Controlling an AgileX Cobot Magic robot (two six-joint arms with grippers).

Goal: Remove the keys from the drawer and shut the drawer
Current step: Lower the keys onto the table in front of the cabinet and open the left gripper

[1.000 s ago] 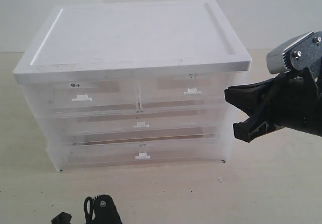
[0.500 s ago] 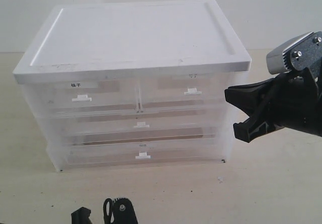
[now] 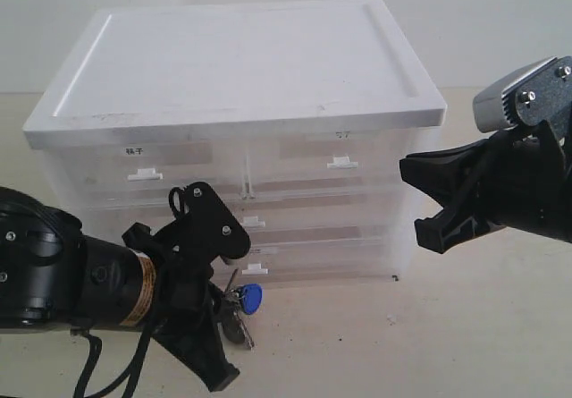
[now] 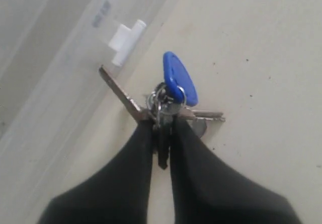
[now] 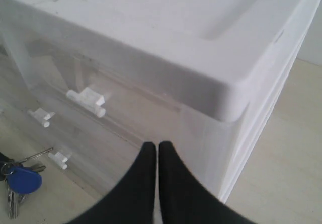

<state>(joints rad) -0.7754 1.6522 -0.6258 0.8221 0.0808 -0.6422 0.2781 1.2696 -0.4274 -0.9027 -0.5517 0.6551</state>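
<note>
The keys [image 4: 171, 100], dull silver on a ring with a blue oval fob [image 4: 178, 78], hang pinched in my left gripper [image 4: 162, 126], which is shut on them just above the table. In the exterior view they [image 3: 248, 300] dangle in front of the bottom drawer [image 3: 295, 259] of the white translucent drawer cabinet [image 3: 241, 67], with my left gripper [image 3: 231, 304] beside them. All drawer fronts look flush. My right gripper [image 5: 158, 146] is shut and empty, hovering off the cabinet's front right corner [image 3: 427, 206]. The keys [image 5: 20, 179] also show low in the right wrist view.
Small white pull tabs mark the drawers: two on the top row [image 3: 146, 174] [image 3: 340, 161], one on the bottom [image 4: 126, 43]. The cabinet stands on a pale beige table [image 3: 465, 326]. The black left arm [image 3: 54, 277] covers the cabinet's lower left front.
My left arm has come up from the bottom edge into full view before the cabinet, carrying the keys. The right arm has not moved.
</note>
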